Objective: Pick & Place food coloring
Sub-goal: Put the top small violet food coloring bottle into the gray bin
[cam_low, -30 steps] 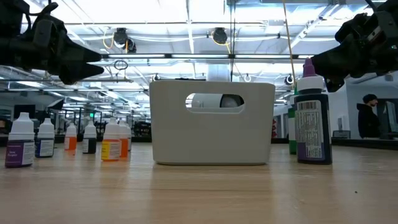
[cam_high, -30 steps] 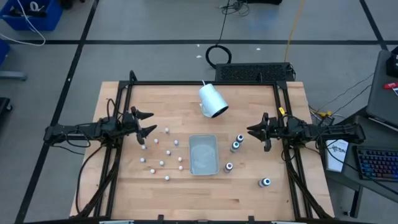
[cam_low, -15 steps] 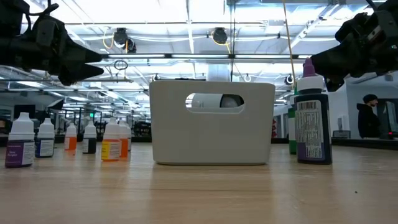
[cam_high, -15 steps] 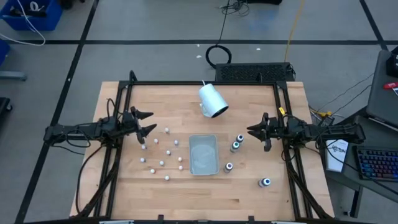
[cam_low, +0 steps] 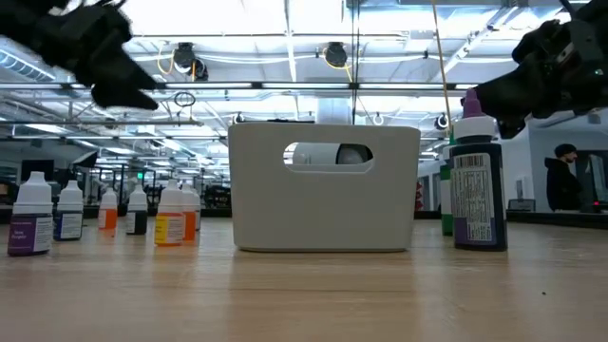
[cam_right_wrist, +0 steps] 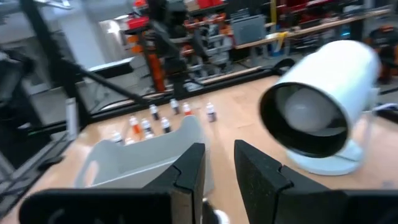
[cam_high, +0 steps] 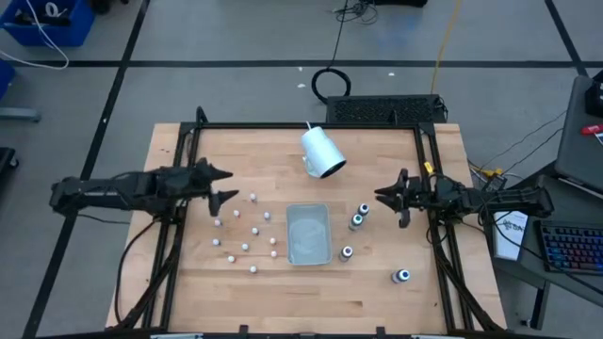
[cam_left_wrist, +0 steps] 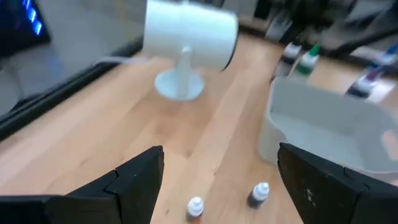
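Observation:
Several small whitish food coloring bottles (cam_high: 245,231) stand upright on their bases on the wooden table, left of a grey tray (cam_high: 308,234). Four larger dark bottles with pale caps (cam_high: 358,218) stand to the tray's right. My left gripper (cam_high: 233,185) hovers open above the table's left side, tipped down toward the small bottles (cam_left_wrist: 196,206), with nothing between its fingers. My right gripper (cam_high: 382,197) is slightly open and level at the right side, above and beside the dark bottles, and it holds nothing.
A large white cylinder on a round foot (cam_high: 322,153) stands behind the tray, near the far edge. In the low view the tray (cam_low: 323,188) fills the middle, with a tall dark bottle (cam_low: 478,190) to its right. Black frame rails run along the table's left and right sides.
My left gripper has risen above the table's left side and tipped its fingers downward, staying open. The bottles, the tray and my right arm have kept still.

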Motion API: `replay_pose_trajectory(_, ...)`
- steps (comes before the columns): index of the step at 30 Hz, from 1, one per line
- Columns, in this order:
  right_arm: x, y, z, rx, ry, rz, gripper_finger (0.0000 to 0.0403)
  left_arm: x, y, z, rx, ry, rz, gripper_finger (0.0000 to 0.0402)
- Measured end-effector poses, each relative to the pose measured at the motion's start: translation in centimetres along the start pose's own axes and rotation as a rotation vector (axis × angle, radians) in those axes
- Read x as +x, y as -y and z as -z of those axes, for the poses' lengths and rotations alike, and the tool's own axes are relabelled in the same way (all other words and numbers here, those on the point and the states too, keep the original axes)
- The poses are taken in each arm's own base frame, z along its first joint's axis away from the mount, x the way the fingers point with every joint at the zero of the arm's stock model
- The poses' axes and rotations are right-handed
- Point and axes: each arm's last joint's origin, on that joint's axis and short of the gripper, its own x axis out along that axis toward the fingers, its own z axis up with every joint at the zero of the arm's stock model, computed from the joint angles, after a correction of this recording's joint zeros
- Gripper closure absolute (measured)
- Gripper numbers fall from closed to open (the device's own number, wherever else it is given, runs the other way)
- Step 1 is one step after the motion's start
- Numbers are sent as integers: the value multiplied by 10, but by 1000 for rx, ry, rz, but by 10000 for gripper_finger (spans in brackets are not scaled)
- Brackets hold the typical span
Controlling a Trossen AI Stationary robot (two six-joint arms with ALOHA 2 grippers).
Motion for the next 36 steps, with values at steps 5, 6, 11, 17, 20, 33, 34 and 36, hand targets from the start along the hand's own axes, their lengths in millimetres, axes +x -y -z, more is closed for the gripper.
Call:
replay_pose_trajectory(5,0,3,-1,-1,22,89,325,30,10,-43,60,-298,-144,92)
replay_pose_trajectory(6,0,3,-1,-2,23,96,325,39,11,-49,68,-356,-170,92)
replay_pose_trajectory(11,0,2,-3,0,45,95,325,85,11,-66,45,-615,-229,92)
replay_pose_trajectory(17,-1,0,-11,-44,124,75,325,123,14,-69,22,-795,-225,92)
replay_pose_trajectory(20,-1,-1,-16,-87,176,69,325,131,15,-63,0,-883,-214,92)
replay_pose_trajectory(33,-2,-1,-18,-138,191,71,325,143,7,-24,-85,-973,-283,92)
replay_pose_trajectory(34,-2,-1,-17,-138,190,71,325,144,7,-22,-86,-962,-281,92)
replay_pose_trajectory(36,-2,-1,-18,-138,191,71,325,146,6,-18,-89,-946,-277,92)
